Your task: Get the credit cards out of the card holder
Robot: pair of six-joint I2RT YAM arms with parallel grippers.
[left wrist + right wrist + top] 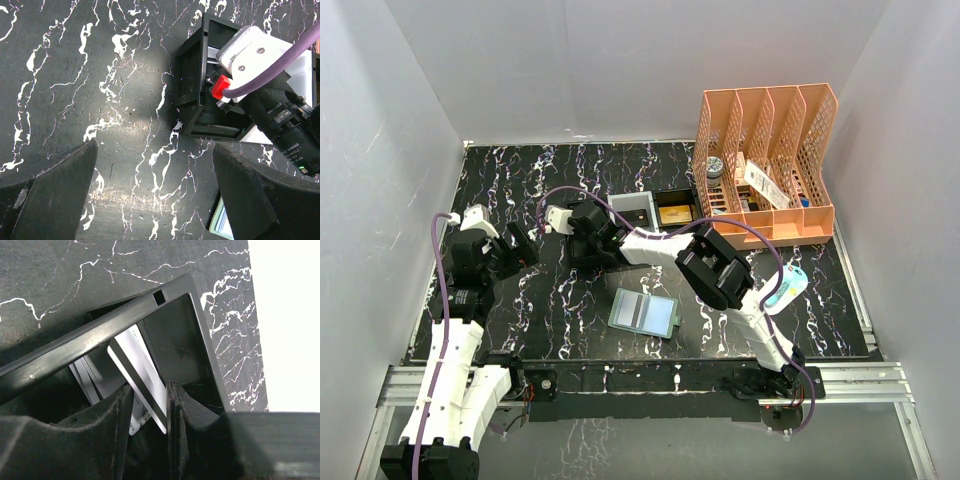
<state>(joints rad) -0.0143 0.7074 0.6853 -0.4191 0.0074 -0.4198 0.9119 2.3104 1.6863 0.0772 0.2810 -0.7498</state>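
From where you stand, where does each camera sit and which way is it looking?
Top external: above and behind, looking down on the table, the left arm and right arm in view.
Left wrist: on the left gripper, looking down past its open fingers at the black tray.
Right wrist: on the right gripper, peering into that tray at the credit cards between its fingers.
Shared: both wrist views show the black tray.
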